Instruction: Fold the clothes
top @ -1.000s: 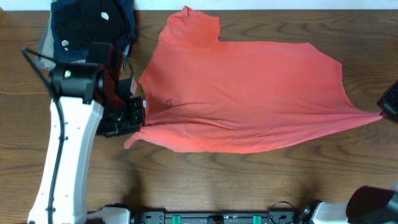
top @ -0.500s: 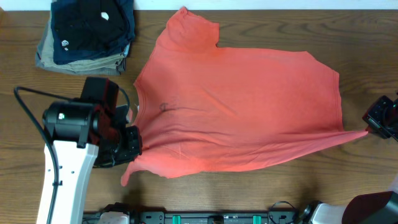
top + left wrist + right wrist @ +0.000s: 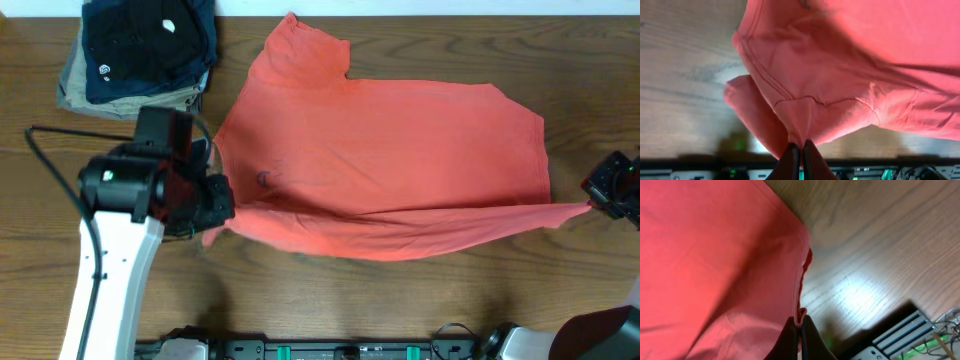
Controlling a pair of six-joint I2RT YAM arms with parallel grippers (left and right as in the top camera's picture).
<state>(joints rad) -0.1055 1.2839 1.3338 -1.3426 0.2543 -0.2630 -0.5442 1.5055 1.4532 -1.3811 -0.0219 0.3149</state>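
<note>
The T-shirt (image 3: 400, 140) near hem has swung back, both jaws pinching it

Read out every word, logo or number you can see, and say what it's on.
No text is readable in any view.
On the folded navy garments: two small white marks, too small to read.
On the coral-red T-shirt: one small dark smudge near the collar, blurred; no lettering shows.
On the base rail at the table's front edge: green tags, too small to read.
</note>
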